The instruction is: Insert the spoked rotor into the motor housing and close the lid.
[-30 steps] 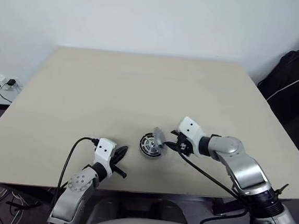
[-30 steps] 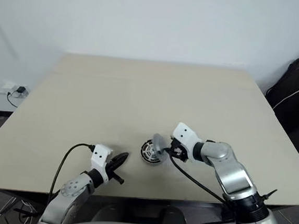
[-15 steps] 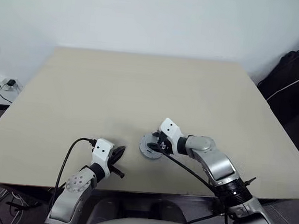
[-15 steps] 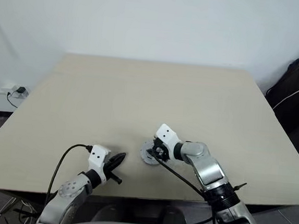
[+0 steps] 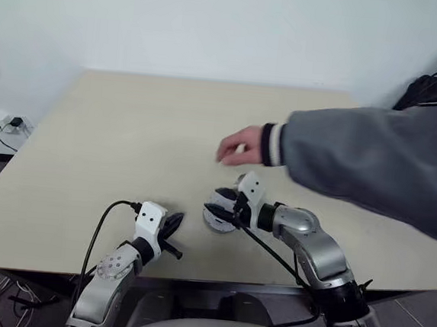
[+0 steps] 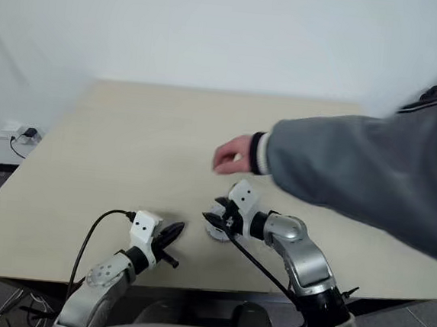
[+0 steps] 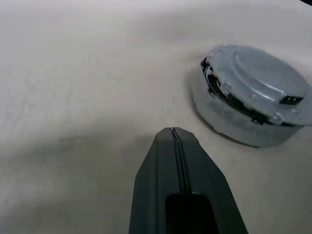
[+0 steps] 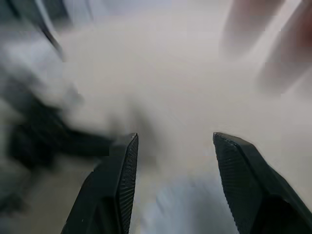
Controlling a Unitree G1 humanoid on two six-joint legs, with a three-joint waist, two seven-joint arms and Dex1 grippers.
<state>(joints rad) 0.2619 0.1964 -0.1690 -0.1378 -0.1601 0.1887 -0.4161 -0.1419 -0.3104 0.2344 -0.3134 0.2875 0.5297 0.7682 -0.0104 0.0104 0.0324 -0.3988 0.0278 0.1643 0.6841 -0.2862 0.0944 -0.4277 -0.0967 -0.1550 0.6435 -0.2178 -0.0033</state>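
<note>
On the beige desk (image 5: 130,125), near its front edge, sits the assembled motor: the motor housing (image 7: 229,124) stands flat on the desktop with the lid (image 7: 258,78) lying on top of it, plain grey face up, and a thin dark gap with a hint of copper-brown showing between the two along one side. The spoked rotor cannot be made out. The left gripper (image 5: 173,225) rests low over the desk just to the left of the housing, apart from it, its two black jaws pressed together with nothing between them; in the left wrist view they appear as one dark wedge with a seam down the middle, pointing toward the housing. The right gripper (image 6: 218,215) hangs directly beside and partly over the housing from the right; in the right wrist view its jaws stand spread with a clear gap and nothing gripped, the blurred pale shape of the lid lying below and between them. A person's hand (image 5: 241,146) in a grey sleeve (image 5: 372,162) with a dark cuff reaches in from the right above the desk, just behind the right gripper and the housing.
</note>
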